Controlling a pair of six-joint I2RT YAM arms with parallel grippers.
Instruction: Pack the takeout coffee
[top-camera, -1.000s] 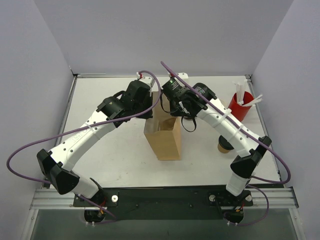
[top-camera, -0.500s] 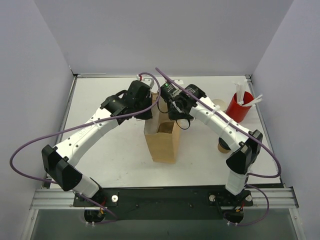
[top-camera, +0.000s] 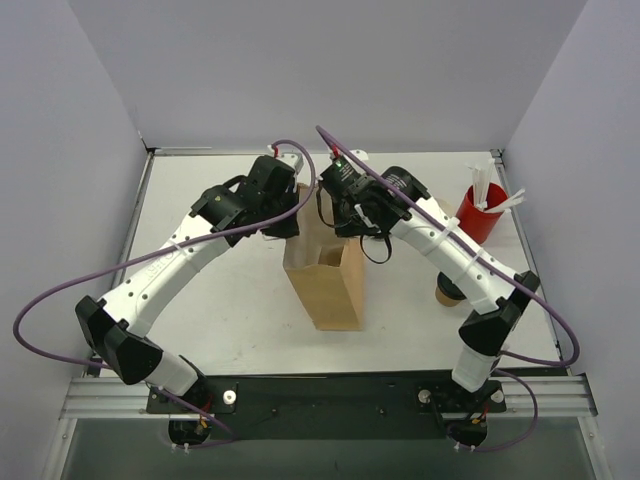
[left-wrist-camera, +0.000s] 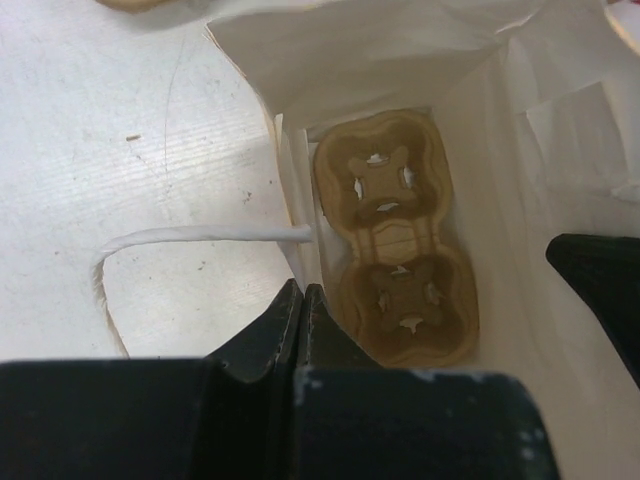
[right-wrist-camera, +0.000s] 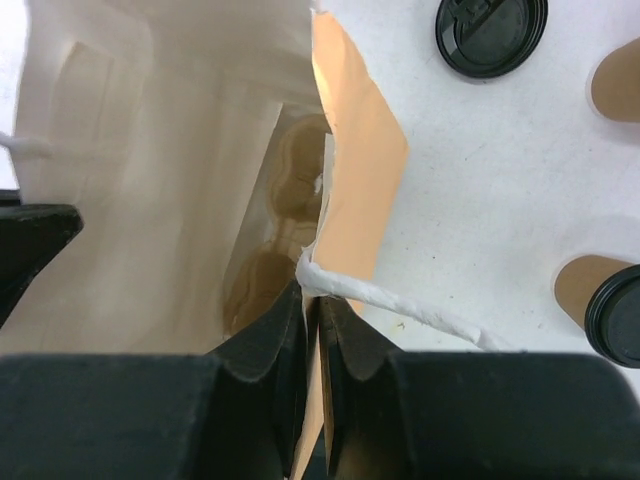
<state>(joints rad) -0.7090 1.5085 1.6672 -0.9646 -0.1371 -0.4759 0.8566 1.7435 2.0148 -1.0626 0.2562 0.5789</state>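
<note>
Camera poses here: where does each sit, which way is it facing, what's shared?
Top external: above and behind the bases, looking down on the table; left arm and right arm show, at the paper bag.
Left wrist: above the bag, facing down into it at the cup carrier; left claw shows, shut on the rim.
Right wrist: facing down along the opposite wall; right claw shows, shut on it.
Shared: both wrist views see the carrier.

Bag (top-camera: 325, 285) tan, white inside; takeout coffee (right-wrist-camera: 600, 308) tan, lid (right-wrist-camera: 620, 320) black; tray (left-wrist-camera: 395, 235) tan
</note>
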